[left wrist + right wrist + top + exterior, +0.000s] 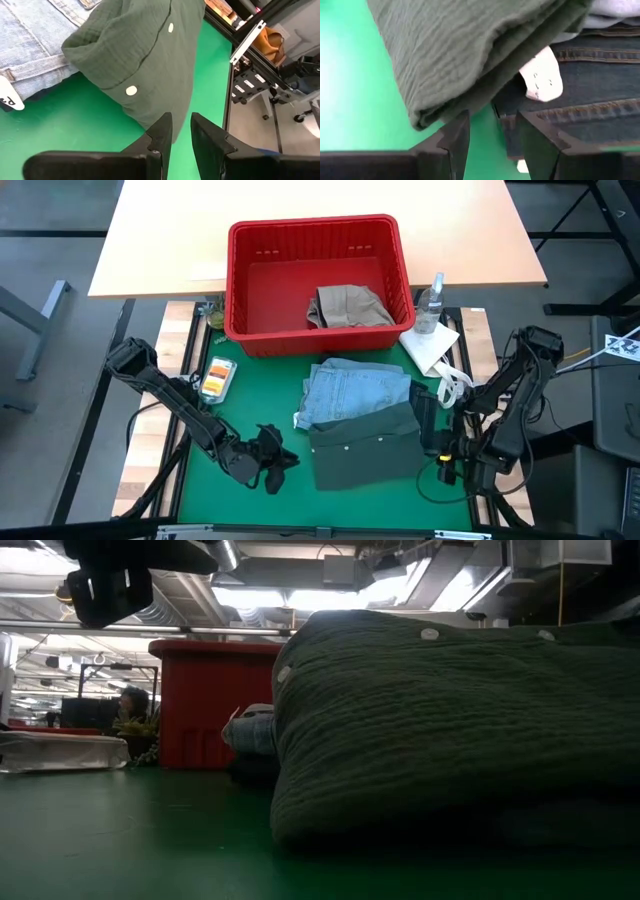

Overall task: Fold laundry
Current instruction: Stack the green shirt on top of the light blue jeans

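Three garments lie stacked on the green-covered bench [200, 480]: a dark olive green buttoned cloth piece [365, 445], folded into a rough rectangle, sits in front of and partly over a light blue denim garment [352, 392] and a dark denim one. A fourth, beige khaki piece [347, 307] waits crumpled in the red plastic basket [240, 280] behind them. The left gripper [268, 463] hangs low just beside the olive piece's left edge, fingers [159, 137] a narrow gap apart and clasping nothing; in its wrist view the cloth's rounded fold with two pale buttons lies directly ahead. The right gripper [428, 423] stands at the opposite edge, fingers [456, 136] parted and empty, facing the olive fold where it overlies dark denim and a white label.

The step in hand appears to be the squaring of the olive fold. To do it well, both grippers should meet the edges low, at bench level, and act together, so the stack underneath is not dragged askew. A white cloth [428, 345] and a clear bottle [432, 302] stand close together to the right.
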Robot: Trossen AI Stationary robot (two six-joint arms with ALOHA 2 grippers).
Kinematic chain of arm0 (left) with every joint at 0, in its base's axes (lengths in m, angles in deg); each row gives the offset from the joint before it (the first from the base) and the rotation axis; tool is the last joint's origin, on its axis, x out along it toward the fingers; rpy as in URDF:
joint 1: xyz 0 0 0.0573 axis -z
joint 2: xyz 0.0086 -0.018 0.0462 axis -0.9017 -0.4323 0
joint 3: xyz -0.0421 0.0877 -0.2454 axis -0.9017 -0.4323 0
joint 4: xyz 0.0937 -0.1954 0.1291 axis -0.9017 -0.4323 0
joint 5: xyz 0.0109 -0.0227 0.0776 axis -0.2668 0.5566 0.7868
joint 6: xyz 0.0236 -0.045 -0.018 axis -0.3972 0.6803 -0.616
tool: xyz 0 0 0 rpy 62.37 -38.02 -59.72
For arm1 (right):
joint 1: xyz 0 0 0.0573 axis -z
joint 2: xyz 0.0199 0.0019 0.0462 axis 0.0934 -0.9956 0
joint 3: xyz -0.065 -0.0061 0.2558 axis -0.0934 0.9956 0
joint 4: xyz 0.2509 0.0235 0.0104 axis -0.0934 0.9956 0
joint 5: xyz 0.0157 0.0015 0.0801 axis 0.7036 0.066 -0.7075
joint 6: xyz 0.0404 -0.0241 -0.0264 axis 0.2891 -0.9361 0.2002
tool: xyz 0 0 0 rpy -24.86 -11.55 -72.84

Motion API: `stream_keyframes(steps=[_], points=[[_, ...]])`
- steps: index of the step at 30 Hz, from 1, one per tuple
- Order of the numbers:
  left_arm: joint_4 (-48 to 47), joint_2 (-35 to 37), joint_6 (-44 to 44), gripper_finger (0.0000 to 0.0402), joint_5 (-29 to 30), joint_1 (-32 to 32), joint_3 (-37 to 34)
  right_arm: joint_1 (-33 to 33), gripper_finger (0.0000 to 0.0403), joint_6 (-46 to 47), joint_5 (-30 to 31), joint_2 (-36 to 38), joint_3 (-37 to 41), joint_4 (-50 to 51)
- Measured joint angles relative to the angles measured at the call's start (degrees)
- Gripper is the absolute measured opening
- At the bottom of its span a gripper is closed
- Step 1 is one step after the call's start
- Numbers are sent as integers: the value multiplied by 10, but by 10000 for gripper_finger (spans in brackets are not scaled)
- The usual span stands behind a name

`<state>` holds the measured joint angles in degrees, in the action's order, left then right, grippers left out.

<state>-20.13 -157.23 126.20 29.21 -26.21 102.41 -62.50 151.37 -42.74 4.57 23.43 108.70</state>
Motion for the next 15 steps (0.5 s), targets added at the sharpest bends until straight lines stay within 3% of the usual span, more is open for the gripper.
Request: stream_keyframes(steps=[4, 15], points=[[0, 0, 0, 66, 0, 0, 0, 0, 161, 23, 41, 0, 27, -37], [0, 0, 0, 66, 0, 0, 0, 1, 161, 44, 75, -1, 73, -134]])
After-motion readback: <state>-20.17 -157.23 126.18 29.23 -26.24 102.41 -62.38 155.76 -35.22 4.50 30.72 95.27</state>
